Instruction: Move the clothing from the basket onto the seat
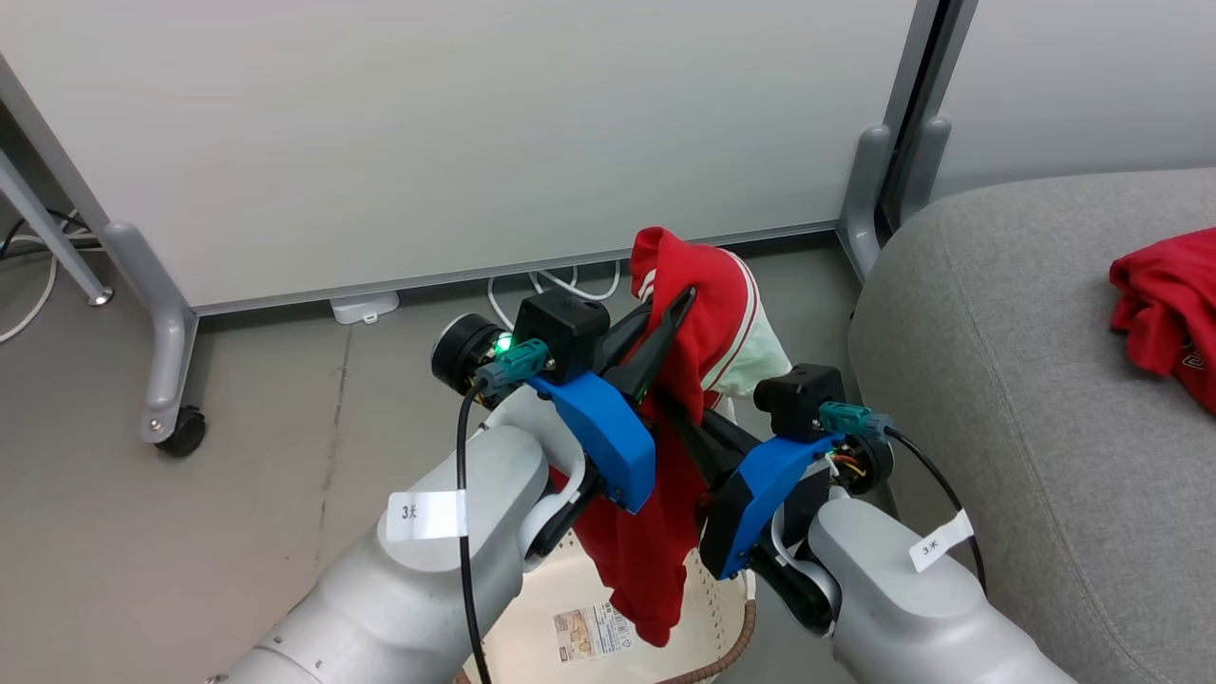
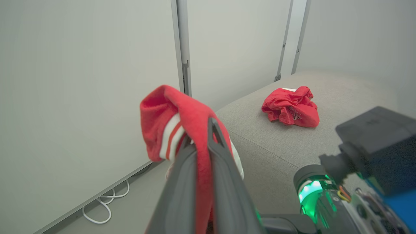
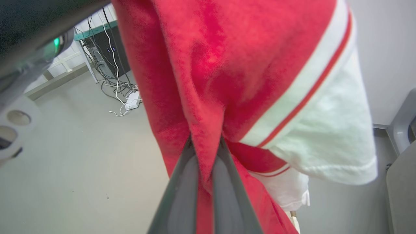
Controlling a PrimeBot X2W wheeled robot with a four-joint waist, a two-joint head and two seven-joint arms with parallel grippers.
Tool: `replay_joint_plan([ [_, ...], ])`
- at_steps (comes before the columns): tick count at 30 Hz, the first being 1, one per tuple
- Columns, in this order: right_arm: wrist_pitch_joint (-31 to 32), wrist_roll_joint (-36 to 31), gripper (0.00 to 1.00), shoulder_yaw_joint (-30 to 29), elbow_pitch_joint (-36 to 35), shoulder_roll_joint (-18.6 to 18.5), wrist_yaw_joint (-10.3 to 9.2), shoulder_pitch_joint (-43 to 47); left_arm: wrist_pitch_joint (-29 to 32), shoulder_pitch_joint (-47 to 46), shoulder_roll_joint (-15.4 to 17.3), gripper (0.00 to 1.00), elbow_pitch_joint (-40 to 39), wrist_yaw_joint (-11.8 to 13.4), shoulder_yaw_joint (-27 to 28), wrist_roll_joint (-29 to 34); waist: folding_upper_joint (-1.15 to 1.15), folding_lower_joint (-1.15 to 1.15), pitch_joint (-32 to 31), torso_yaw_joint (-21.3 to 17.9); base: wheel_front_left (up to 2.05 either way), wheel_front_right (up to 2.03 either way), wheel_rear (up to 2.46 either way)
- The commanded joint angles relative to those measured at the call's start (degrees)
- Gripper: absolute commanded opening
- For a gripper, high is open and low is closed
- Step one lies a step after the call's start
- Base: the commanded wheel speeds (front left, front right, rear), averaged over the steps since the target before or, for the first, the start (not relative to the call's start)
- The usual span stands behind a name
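The basket point(image 1: 532, 622) has a sticker point(image 1: 594, 632) inside. Above it, the left gripper point(image 1: 679, 304) and right gripper point(image 3: 206, 141) both clench the striped garment point(image 1: 703, 323). The left wrist view adds another garment point(image 2: 291, 107), crumpled on the seat point(image 2: 341, 94).

Striped garment point(image 1: 708, 313) hangs above basket point(image 1: 532, 627); crumpled red garment point(image 1: 1168, 304) on seat point(image 1: 1026, 380).

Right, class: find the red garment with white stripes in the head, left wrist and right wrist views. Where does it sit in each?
Head view: the striped garment hangs at centre, above the basket.
Left wrist view: striped garment at centre-left, just above the bottom middle.
Right wrist view: striped garment close up, across the top and middle.
Shared landmark: the pale wall panel behind it.
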Motion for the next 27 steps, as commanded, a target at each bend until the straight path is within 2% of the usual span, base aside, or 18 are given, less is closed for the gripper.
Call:
replay_joint_plan([
  [1,-0.43,0.41,0.0,0.11,0.15,-0.05,0.01,-1.19,-0.31,0.69,0.23,0.0,0.03,-0.11,0.28,-0.29,0.0,0.0,-0.06,-0.09,0.0,0.0,0.0],
  [6,-0.9,1.37,0.0,1.26,0.81,-0.05,0.01,-1.72,-0.31,0.97,0.22,0.0,0.13,-0.11,0.4,-0.35,0.0,0.0,-0.32,-0.34,0.0,0.0,0.0],
  [10,-1.14,1.86,0.0,1.77,1.22,-0.05,0.01,-2.04,-0.3,2.01,0.52,0.98,-0.25,-0.11,1.98,0.13,0.0,0.0,-0.39,-0.49,0.0,0.0,0.0],
  [16,-1.29,1.56,0.0,1.45,1.32,-0.05,0.02,-2.89,-0.28,7.89,2.38,1.0,-3.93,-0.1,8.35,3.06,0.0,0.0,0.05,-0.76,0.0,0.0,0.0],
  [27,-1.37,-1.29,0.0,-2.51,-0.16,-0.05,0.01,-2.58,-0.26,24.72,6.11,1.0,-15.85,0.3,24.77,12.7,0.0,0.0,0.84,-0.55,0.0,0.0,0.0],
])
